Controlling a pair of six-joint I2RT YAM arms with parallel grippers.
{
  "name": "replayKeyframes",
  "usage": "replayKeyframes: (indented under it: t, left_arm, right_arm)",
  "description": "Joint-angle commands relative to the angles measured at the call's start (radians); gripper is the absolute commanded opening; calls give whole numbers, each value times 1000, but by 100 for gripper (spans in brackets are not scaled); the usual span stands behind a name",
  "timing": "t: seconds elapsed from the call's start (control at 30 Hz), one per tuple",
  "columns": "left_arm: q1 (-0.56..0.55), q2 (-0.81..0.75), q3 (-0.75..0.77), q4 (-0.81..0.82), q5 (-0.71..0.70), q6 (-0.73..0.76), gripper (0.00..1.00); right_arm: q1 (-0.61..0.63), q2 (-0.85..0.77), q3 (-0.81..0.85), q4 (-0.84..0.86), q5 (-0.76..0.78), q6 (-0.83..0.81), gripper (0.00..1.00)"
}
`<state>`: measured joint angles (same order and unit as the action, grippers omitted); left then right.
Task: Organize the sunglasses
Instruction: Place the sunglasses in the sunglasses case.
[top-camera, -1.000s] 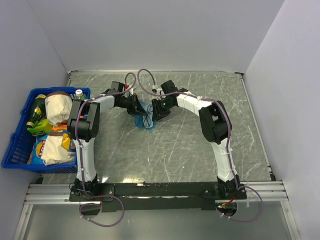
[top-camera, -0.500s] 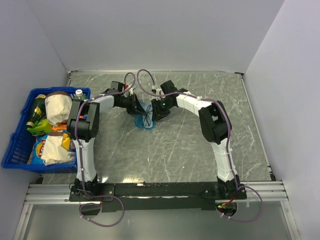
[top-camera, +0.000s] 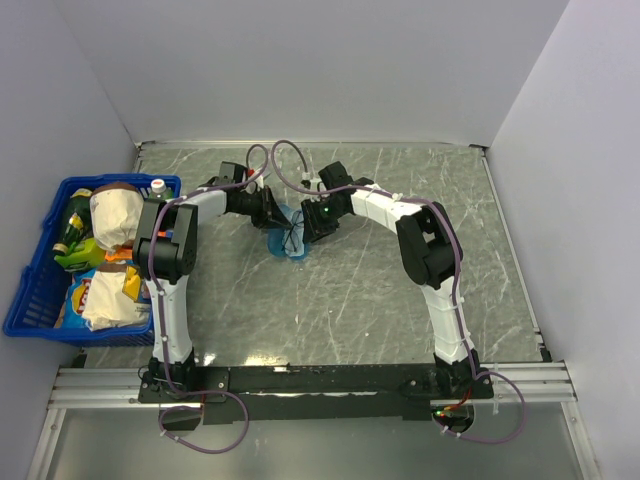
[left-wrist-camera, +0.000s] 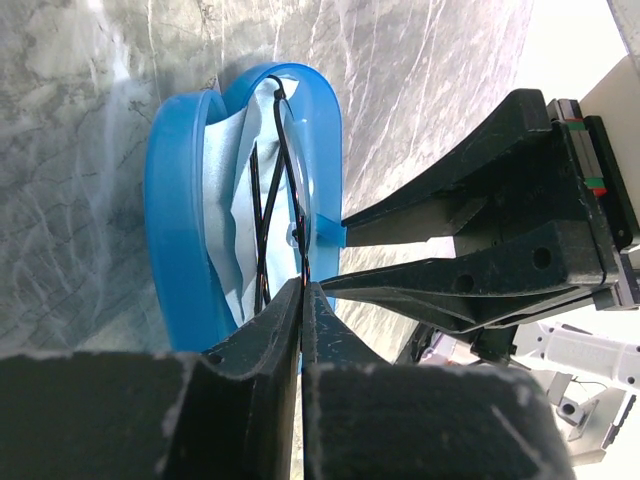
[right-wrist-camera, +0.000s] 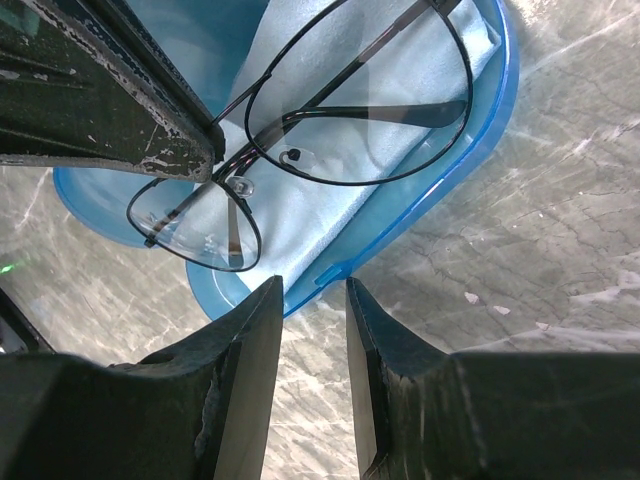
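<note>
The sunglasses (right-wrist-camera: 350, 110), a thin black wire pair, hang just above the light-blue cloth (right-wrist-camera: 300, 215) inside the open blue case (right-wrist-camera: 475, 125). My left gripper (left-wrist-camera: 302, 288) is shut on the sunglasses' wire frame (left-wrist-camera: 283, 170) near the bridge. One of its fingers (right-wrist-camera: 110, 90) shows at the upper left of the right wrist view. My right gripper (right-wrist-camera: 312, 290) is open, its fingers on either side of the case's front rim and latch tab without squeezing it. In the top view both grippers, left (top-camera: 278, 215) and right (top-camera: 308, 225), meet over the case (top-camera: 285, 248) mid-table.
A blue basket (top-camera: 40, 285) holding snack bags and a bottle stands at the table's left edge. Grey walls close in the back and both sides. The grey marbled tabletop (top-camera: 380, 290) lies around the case.
</note>
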<state>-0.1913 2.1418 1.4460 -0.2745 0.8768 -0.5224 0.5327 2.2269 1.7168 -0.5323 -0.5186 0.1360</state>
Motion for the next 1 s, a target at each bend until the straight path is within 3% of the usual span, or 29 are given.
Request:
replayKeyframes:
  t: [0.0,0.97]
  left_arm:
    - [4,-39,36,-2,16,-21,8]
    - [-17,-91,-36,51,-68,-91,2]
  right_arm:
    - [12,28,36,-14,6,-15,38]
    - [15,4,10,6,-15,5,38]
